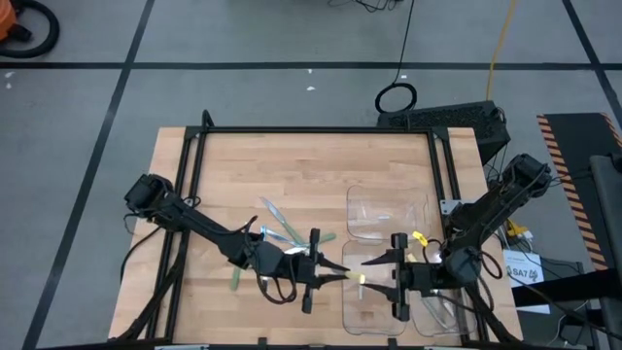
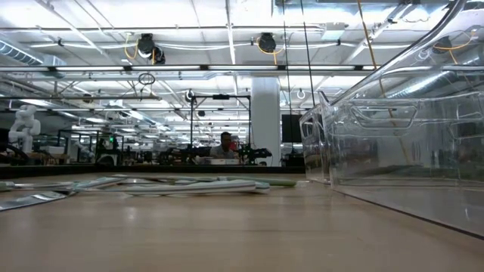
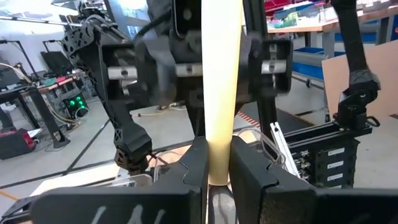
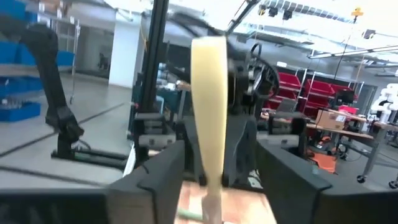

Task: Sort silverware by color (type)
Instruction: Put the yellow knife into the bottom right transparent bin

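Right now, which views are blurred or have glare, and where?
Left wrist view: the yellow handle is sharp, the right gripper behind it is smeared. Right wrist view: soft all over, handle included. Low view: ceiling lights glare, the clear tray throws reflections. High view: even light, sharp.

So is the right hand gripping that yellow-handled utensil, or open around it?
Open: the right hand shows gaps on both sides of the yellow-handled utensil; the left hand clamps it.

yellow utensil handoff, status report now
Left tool shut on yellow utensil, held above the table. Right tool open around its far end, fingers clear of it. Remaining silverware loose on table; nothing blocking.
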`<state>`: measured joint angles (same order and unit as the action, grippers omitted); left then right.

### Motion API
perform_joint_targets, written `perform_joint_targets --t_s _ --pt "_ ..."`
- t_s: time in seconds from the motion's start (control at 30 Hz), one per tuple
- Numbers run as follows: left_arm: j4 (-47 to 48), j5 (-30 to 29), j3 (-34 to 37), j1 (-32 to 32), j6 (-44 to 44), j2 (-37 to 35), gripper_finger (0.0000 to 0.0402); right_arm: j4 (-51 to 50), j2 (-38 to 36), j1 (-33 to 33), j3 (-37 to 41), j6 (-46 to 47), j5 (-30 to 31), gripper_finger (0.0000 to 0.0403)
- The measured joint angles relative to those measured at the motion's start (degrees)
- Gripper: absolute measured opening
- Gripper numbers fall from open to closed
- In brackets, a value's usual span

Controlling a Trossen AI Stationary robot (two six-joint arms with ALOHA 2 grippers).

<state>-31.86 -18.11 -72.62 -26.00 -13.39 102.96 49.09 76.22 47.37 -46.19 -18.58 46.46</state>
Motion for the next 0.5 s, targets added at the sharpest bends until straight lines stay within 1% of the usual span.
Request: perform_joint_targets --t_s 0.13,0.27,0.37,0.5 --pt "0.1 0.0 0.0 0.4 0.4 0.9 0.0045 2.9 0.0 -0.2 0.0 -0.1 0.2 0.0229" --pt "-0.1 -1.1 0.0 0.9 1.3 1.0 0.0045 3.0 0.0 -0.6 0.0 -0.2 0.1 0.0236" --pt "0.0 -1.3 0.0 0.9 1.5 1.0 0.0045 3.0 0.0 -1.1 0.0 -0.1 0.0 0.0230" --pt "0.0 -1.4 0.0 0.9 2.0 1.0 0.0045 2.9 0.1 -1.9 0.0 0.0 0.0 0.0206"
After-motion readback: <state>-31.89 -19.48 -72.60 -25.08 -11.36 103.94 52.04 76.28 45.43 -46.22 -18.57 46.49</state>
